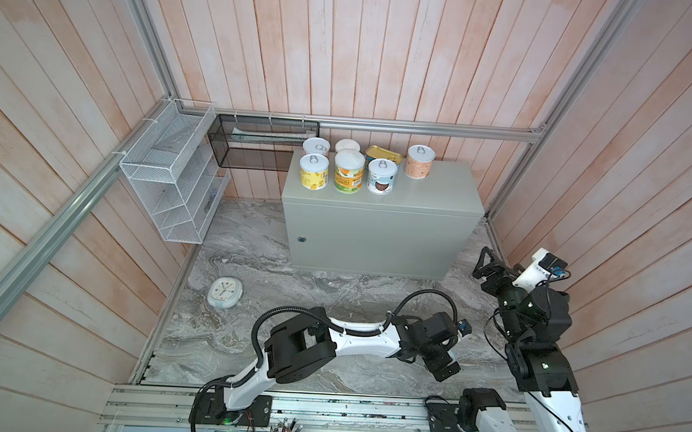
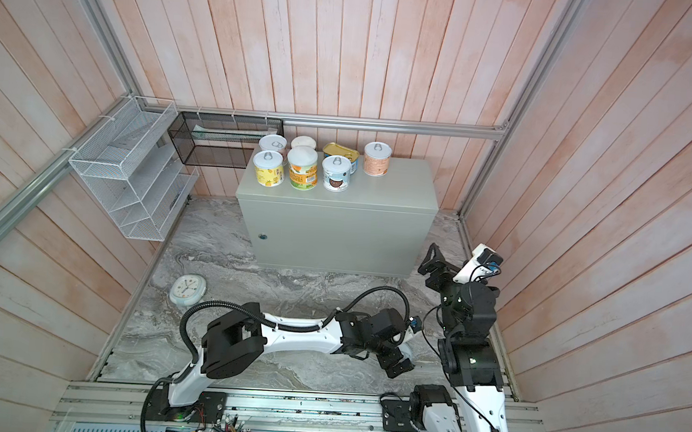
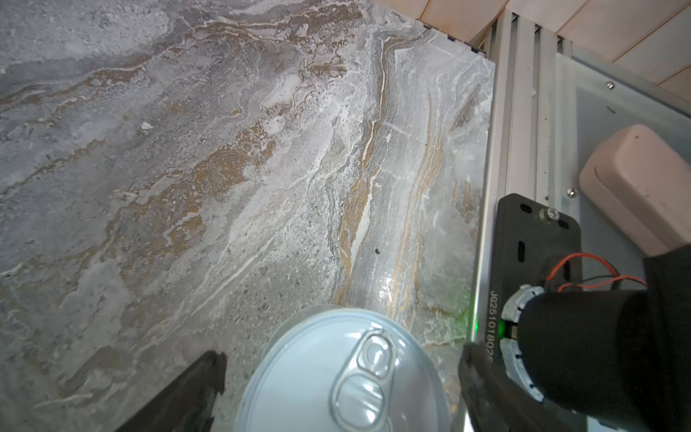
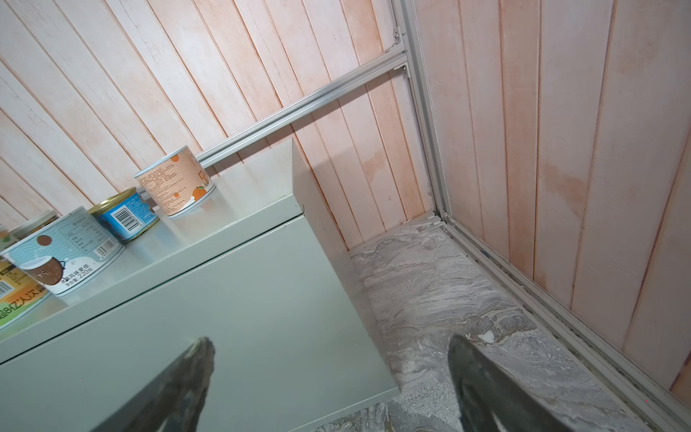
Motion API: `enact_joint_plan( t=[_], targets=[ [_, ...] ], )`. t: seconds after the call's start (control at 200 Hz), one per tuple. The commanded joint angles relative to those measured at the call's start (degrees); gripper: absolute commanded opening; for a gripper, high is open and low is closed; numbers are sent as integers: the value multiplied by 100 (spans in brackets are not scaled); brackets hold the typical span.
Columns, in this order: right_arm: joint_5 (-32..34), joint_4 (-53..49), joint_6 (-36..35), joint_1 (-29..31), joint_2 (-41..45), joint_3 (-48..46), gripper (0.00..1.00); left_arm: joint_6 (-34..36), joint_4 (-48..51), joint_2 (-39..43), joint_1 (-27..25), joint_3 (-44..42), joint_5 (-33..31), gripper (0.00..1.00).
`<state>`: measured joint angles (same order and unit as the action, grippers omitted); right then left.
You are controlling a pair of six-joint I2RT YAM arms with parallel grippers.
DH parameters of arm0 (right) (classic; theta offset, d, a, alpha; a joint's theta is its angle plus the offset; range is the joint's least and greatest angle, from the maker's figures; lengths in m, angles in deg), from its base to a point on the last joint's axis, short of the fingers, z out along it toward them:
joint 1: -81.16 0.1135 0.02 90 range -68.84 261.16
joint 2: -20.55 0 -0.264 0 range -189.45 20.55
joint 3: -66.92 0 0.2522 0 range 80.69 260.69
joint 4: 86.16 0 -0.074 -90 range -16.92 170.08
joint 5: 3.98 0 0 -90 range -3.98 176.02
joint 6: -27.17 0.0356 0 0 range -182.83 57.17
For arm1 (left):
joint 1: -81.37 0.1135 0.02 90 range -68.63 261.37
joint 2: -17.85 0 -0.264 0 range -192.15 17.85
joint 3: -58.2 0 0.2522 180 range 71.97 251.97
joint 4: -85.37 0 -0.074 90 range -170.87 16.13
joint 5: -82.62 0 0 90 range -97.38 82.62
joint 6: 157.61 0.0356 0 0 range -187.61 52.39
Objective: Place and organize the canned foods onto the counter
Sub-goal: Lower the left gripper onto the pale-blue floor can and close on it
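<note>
White wire mesh forms the rack (image 1: 171, 180) on the left wall, a black mesh basket (image 1: 257, 148) beside it. Below them a round pale-blue clock (image 1: 224, 293) lies on veined grey marble (image 1: 290, 280). The counter (image 1: 377, 227), a smooth grey-green metal box, carries short cylinders on its left rear. There is a yellow can (image 1: 314, 173), an orange-and-green can (image 1: 348, 175), a blue can (image 1: 381, 182), a rounded gold tin (image 1: 384, 155) and, standing apart, a pink can (image 1: 420, 166). Two rear cans (image 1: 316, 145) are half hidden.

The left gripper (image 3: 344, 355) is spread wide above the marble. A silver pull-tab can (image 3: 347, 377) stands upright between its fingers (image 3: 194, 389), neither visibly touching it. Its label is cut off.

The right gripper (image 4: 331, 346), jaws wide and empty, hangs near the counter's right end.
</note>
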<state>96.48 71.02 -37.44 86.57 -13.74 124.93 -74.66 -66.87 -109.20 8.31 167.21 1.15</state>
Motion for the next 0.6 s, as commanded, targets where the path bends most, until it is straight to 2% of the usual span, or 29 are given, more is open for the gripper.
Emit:
enact_joint_plan(
  t=[0.0, 0.255, 0.345, 0.455, 0.595],
  targets=[
    [33, -38, -102, -27, 16, 22, 97, 116, 437, -264, -23, 288, -205, 100],
    [92, -63, -126, -31, 43, 14, 98, 19, 750, -473, -15, 561, -432, 100],
    [90, -45, -109, -38, 34, -13, 98, -6, 655, -414, -2, 455, -429, 95],
    [61, -31, -92, -31, 25, -39, 98, -61, 515, -340, 58, 302, -312, 82],
    [10, 32, -78, -40, 18, -83, 97, -246, 340, -223, 190, 91, -256, 77]
  ],
)
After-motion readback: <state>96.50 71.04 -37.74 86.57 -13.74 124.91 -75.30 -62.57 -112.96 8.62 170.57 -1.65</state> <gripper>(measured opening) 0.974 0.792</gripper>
